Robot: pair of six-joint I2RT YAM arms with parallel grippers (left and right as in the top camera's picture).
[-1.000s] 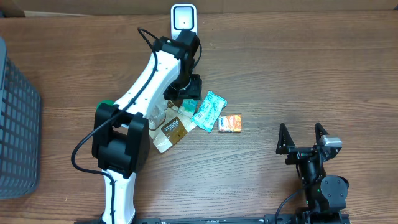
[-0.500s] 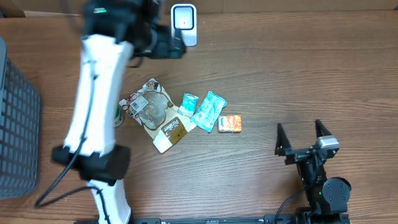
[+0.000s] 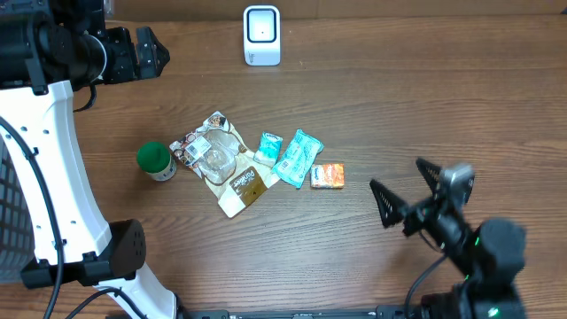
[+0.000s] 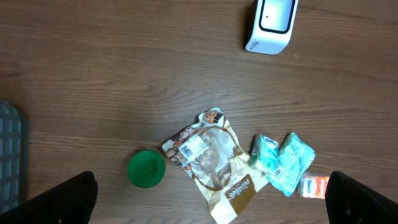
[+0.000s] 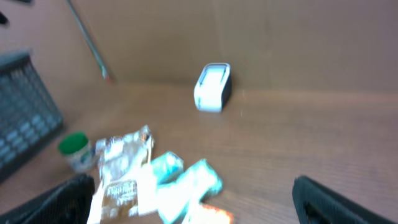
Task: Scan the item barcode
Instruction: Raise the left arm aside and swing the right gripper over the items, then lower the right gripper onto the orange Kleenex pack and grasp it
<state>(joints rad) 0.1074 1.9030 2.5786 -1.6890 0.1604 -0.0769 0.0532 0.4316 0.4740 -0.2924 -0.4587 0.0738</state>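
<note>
The white scanner stands upright at the table's far edge, also in the left wrist view and the right wrist view. Several items lie in a cluster mid-table: a green-lidded jar, a brown and white snack bag, a small teal packet, a larger teal packet and an orange pack. My left gripper hangs high at the far left, open and empty, with the cluster below it. My right gripper is open and empty, right of the orange pack and facing the cluster.
A dark grey basket stands at the table's left edge, also seen in the blurred right wrist view. The left arm's white links rise over the left side of the table. A brown wall backs the scanner.
My left gripper has left the cluster, swung up and to the far left, and opened wide with nothing in it. My right arm has lifted and turned toward the items.
</note>
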